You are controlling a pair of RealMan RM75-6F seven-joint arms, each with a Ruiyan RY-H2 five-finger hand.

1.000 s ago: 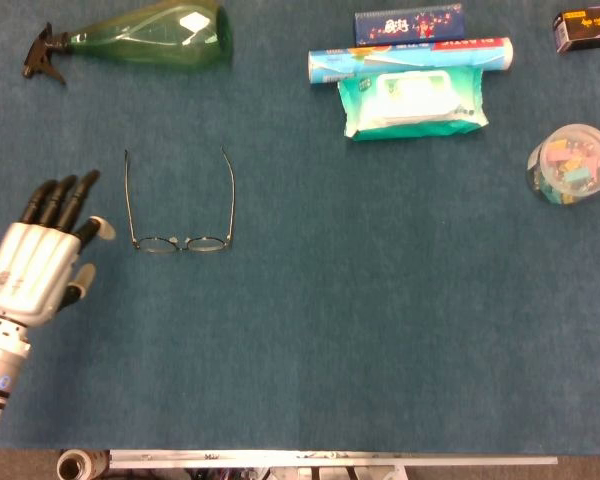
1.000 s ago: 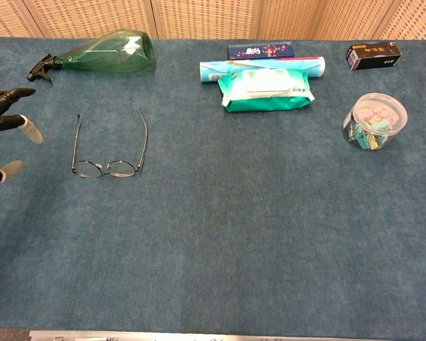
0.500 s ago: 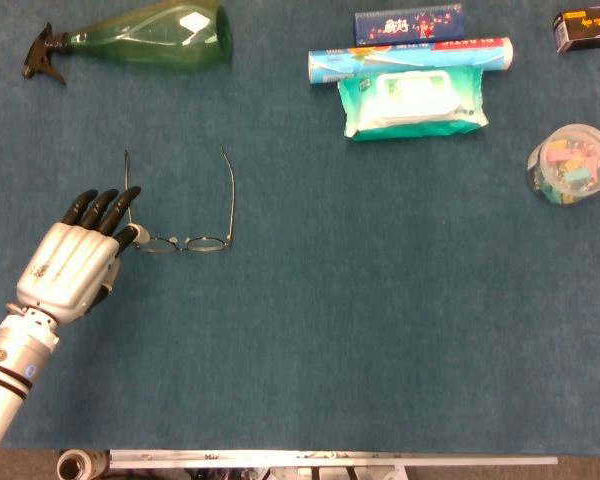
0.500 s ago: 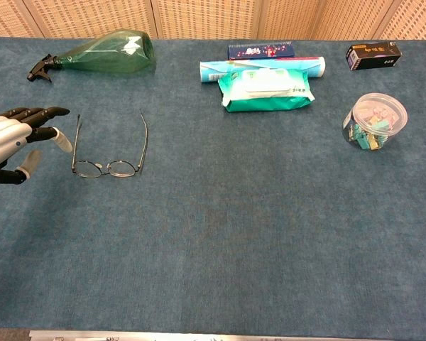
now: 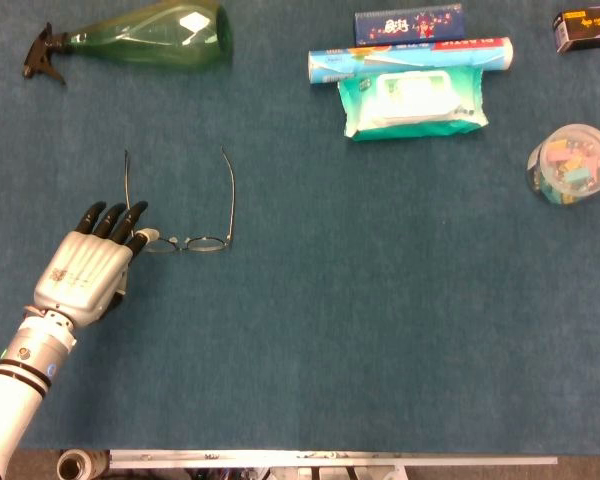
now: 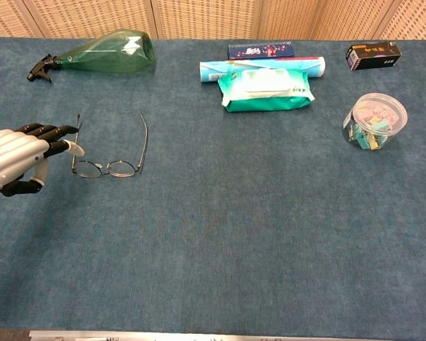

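My left hand (image 5: 88,268) lies palm down near the left edge of the tabletop (image 5: 380,330), fingers (image 6: 57,131) stretched forward and a little apart, clasping nothing. The fingertips reach the near-left corner of the glasses (image 5: 180,215), at the hinge where the left temple arm meets the frame; from the head view they seem to overlap the wire there, but I cannot tell whether they truly touch it. The glasses lie unfolded, lenses toward me and both temple arms pointing to the far edge, in the left half of the cloth. I judge them very light, thin-wired and easy to bend, with lenses that would smudge or scratch, so I would take them by the bridge or by the hinge corner of the frame, not by the lenses or the slender temple tips. They sit flat on soft cloth, which leaves little room beneath for a fingertip. My forearm runs in from the near-left corner, slanting up and right. My right hand shows in neither view. Farther off, a green spray bottle (image 5: 140,35) lies at the far-left corner.
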